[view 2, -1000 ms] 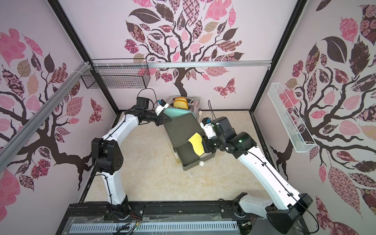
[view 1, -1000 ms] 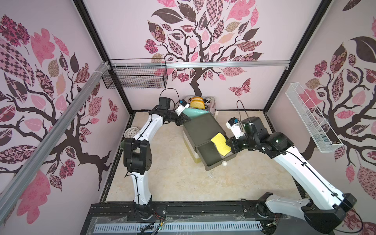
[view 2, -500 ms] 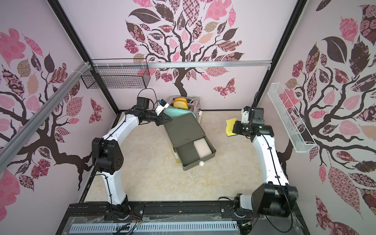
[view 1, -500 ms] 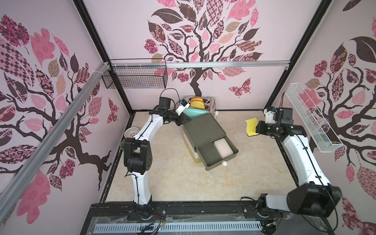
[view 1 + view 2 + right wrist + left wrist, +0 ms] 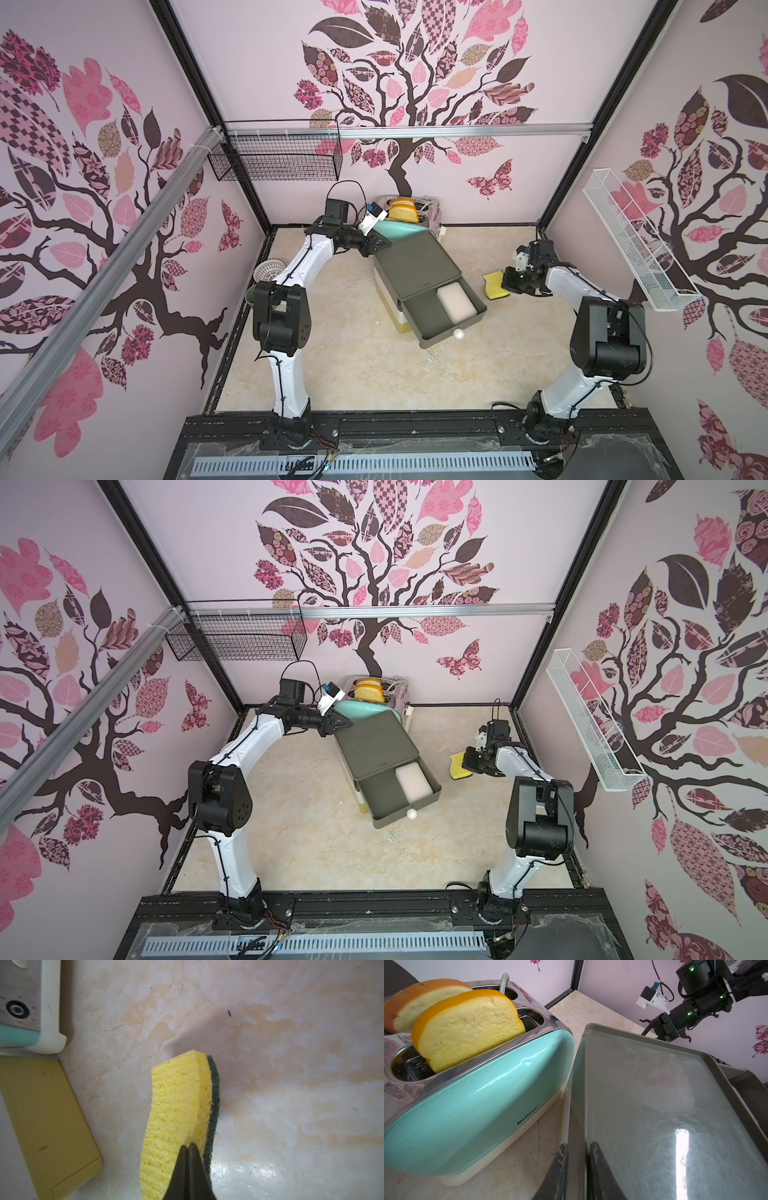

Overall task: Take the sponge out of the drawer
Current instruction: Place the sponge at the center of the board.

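You are most of the way through. The sponge point(image 5: 494, 286) is out of the drawer point(image 5: 424, 318) and sits well apart from it, off the drawer's side that faces the right arm, low over the worktop point(image 5: 353, 374). The right pincer point(image 5: 188, 1147) is pinching it, the tips pressed nearly together and biting into the yellow foam at one end. From the right wrist view you cannot tell whether the sponge's lower edge touches the worktop or hangs just above it.

By my reading, what is left is small: set the sponge down beside the drawer, let go, and draw the arm away. The drawer itself stands pulled open, with a pale block point(image 5: 456, 300) lying in it against the side nearest the sponge. Nothing in the task asks you to move that.

The left pincer point(image 5: 578, 1146) is clamped on the raised rim of the cabinet point(image 5: 415, 266) that houses the drawer, at the corner farthest from the drawer front, which looks like a steadying hold.

The sponge is a yellow, open-pored slab with a dark green scouring layer on one face. It is held on edge and bows a little along its length, so expect it to be soft and springy when released.
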